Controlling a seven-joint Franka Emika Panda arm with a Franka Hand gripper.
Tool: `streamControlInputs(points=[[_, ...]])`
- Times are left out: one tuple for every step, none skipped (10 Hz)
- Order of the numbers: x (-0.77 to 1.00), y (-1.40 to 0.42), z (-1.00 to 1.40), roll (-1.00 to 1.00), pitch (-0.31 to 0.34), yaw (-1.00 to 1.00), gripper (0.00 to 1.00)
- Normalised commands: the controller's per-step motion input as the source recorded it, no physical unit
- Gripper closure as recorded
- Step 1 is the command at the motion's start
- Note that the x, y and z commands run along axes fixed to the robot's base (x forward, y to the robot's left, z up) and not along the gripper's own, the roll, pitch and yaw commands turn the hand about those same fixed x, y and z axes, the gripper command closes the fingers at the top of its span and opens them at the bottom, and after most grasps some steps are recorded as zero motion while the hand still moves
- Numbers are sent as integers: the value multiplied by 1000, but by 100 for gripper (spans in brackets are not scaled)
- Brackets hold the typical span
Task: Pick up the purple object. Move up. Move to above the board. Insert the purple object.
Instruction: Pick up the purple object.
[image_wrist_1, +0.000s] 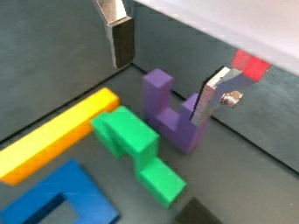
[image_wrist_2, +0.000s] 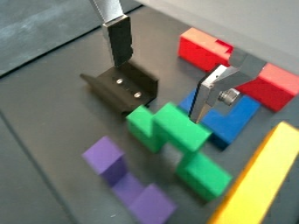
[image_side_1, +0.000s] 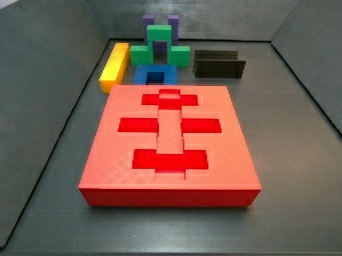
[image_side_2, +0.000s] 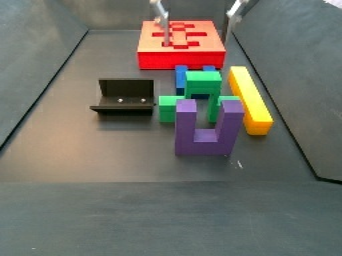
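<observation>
Purple object (image_side_2: 207, 127) ungrasped on floor; gripper (image_wrist_1: 163, 61) hangs above, jaws spread, empty.
Risk: green block (image_side_2: 197, 90) is close to it; descending finger may clip or nudge it.

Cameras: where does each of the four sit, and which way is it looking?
Wrist view: on the arm, looking down past the open tool at the purple U-shaped block; fingers show.
Wrist view: likewise, over the fixture and green stepped block; fingers show.
Side view: at the red board's end, facing the blocks; no robot.
Side view: opposite end, purple block nearest; tool fingertips at top.
Both side views share board and purple block.
</observation>
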Motion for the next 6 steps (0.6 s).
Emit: streamControlInputs(points=[[854, 420, -437, 0, 109, -69, 0], [854, 509, -317, 0, 113, -69, 0], [789, 569, -177, -4, 114, -9, 0], [843, 551, 0, -86, 124, 0, 0], [706, 563, 0, -116, 123, 0, 0], [129, 174, -189, 33, 19, 29, 0]])
